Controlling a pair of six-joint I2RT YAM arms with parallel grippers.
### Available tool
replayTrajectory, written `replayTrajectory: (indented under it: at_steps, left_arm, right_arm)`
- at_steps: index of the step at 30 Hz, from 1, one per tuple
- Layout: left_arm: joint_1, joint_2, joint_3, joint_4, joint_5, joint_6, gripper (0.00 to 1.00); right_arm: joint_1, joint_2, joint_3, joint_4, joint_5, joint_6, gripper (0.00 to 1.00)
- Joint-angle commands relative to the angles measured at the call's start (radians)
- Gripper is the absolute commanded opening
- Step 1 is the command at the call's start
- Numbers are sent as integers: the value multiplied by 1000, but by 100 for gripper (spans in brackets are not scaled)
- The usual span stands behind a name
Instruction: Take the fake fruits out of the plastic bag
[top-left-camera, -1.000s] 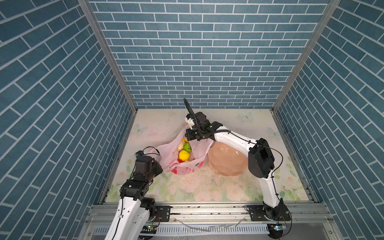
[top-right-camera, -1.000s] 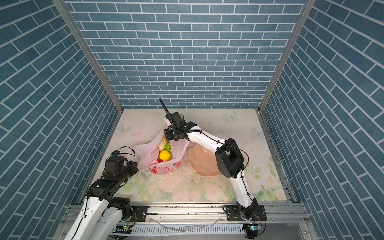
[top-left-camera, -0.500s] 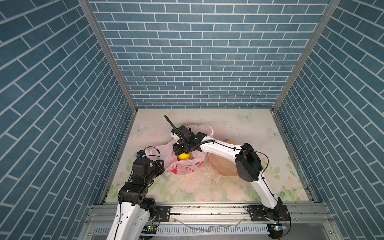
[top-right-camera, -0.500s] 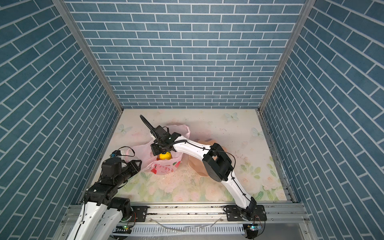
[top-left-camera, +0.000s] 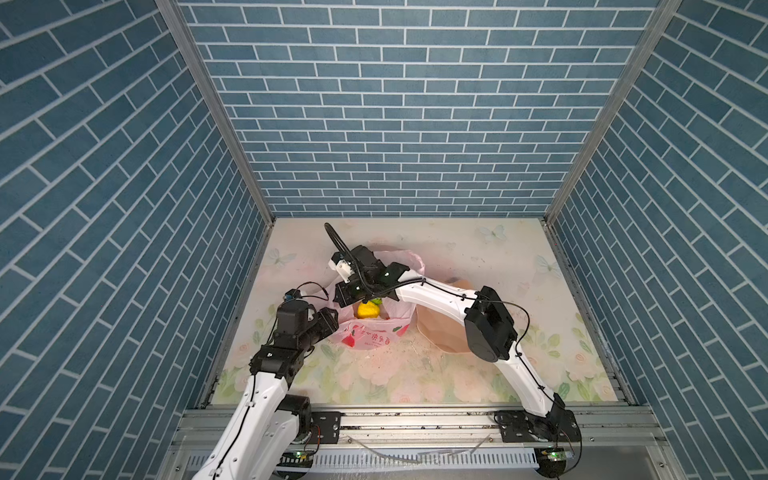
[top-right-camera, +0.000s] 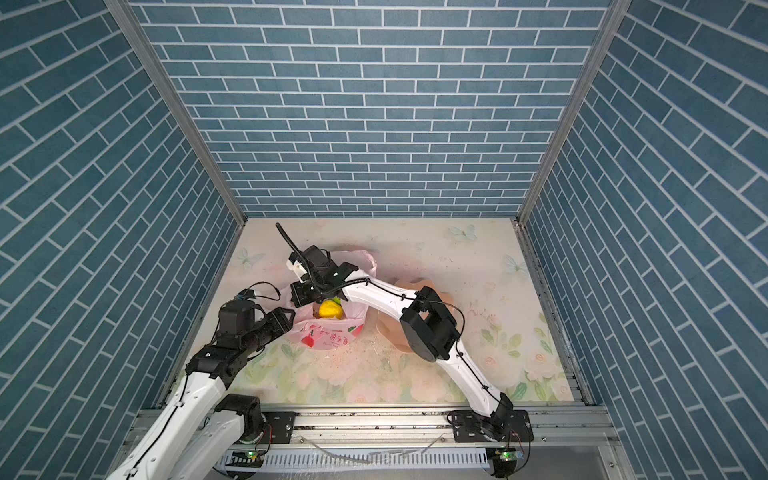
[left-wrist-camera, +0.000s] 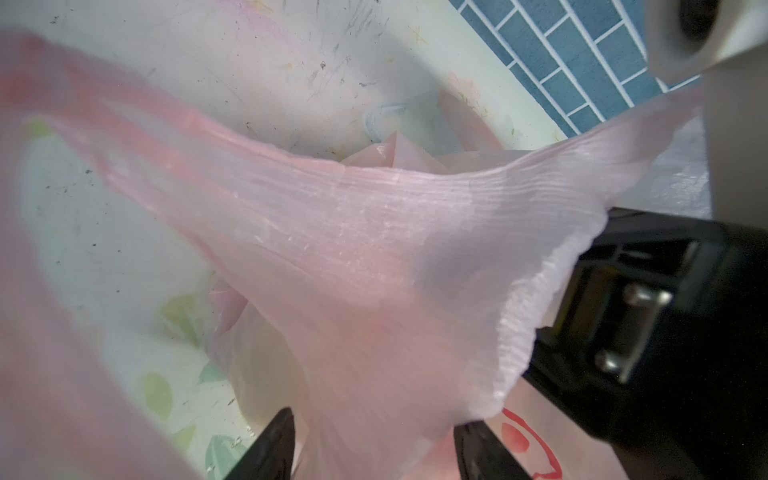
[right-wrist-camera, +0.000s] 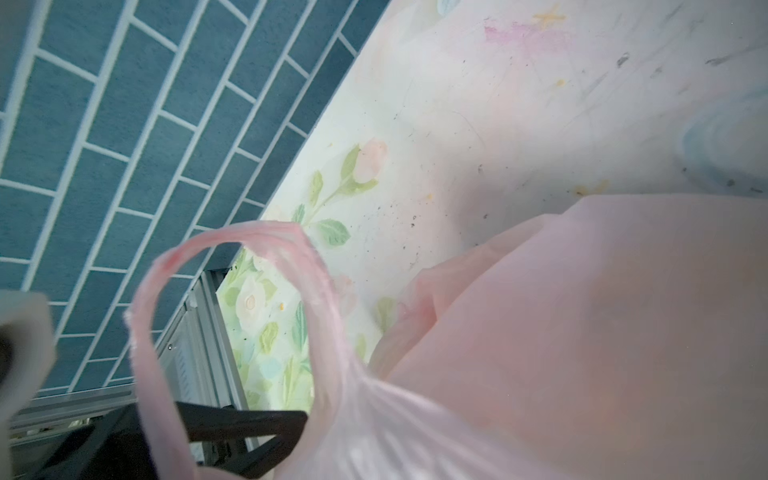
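**Floral worktop (top-left-camera: 478, 257), fruit (top-left-camera: 368, 310) in bag (top-left-camera: 374, 338)**

Yellow, the fruit showed in the bag's open mouth. Above it the right fingers (top-left-camera: 351, 295) were closed on the bag's rim. At the bag's side the left fingers (left-wrist-camera: 270, 449) stood apart, film between them.

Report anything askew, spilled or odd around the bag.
The plastic bag lies draped between the left gripper's open jaws, where it could snag. The table mat is scuffed and speckled with dark grit. Nothing looks spilled: the yellow fruit sits inside the bag.
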Motion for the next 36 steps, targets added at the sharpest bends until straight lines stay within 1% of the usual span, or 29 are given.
replayTrajectory:
  at_steps: [1,4,6,8,10,13,17,23,27,33,36]
  left_arm:
    - [6,31,-9,97,8,15,63]
    - [6,63,-10,135,-2,23,63]
    - [6,76,-7,149,-14,29,61]
    - [6,82,-3,155,-33,43,53]
    - [6,82,4,152,-54,54,42]
    - [6,70,9,140,-82,66,28]
    - [6,27,0,113,-114,66,19]
    - [6,-80,-23,29,-148,44,18]
    - [6,-162,-40,-32,-162,31,18]
    - [6,-207,-65,-85,-161,3,17]
    - [6,-216,-73,-97,-159,-8,17]
  right_arm:
    - [4,-16,-5,61,-69,40,3]
    - [4,-23,-21,90,-93,57,2]
    - [3,-29,-30,109,-112,72,2]
    - [3,-36,-41,120,-119,79,2]
    - [2,-47,-56,125,-120,81,2]
    - [3,-70,-88,124,-117,78,2]
    - [3,-127,-169,108,-93,63,2]
    - [4,-270,-333,38,-20,31,2]
    - [5,-383,-478,-36,33,17,2]
    - [8,-490,-678,-86,71,13,2]
    - [12,-527,-758,-99,114,4,2]
